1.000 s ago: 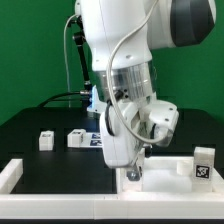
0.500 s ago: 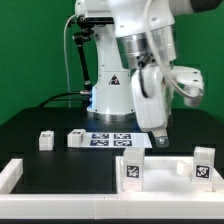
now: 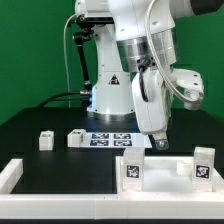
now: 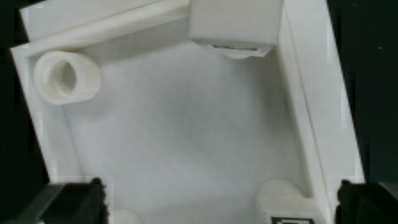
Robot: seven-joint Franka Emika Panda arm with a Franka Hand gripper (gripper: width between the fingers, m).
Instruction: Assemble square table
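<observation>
The square table's white panel lies at the front of the exterior view's right, with two tagged white legs standing on it, one nearer the left and one at the right. Two loose legs lie on the black table to the left. My gripper hangs just above the panel's back edge. In the wrist view the gripper is open and empty, its dark fingers wide apart over the panel. A leg seen end-on and another leg show there.
The marker board lies flat behind the panel, by the robot's base. The low white border wall runs along the front and turns up at the left corner. A green backdrop stands behind.
A second ago the gripper was low at the left leg on the panel. It has let go, risen and moved to the exterior view's right. That leg now stands uncovered.
</observation>
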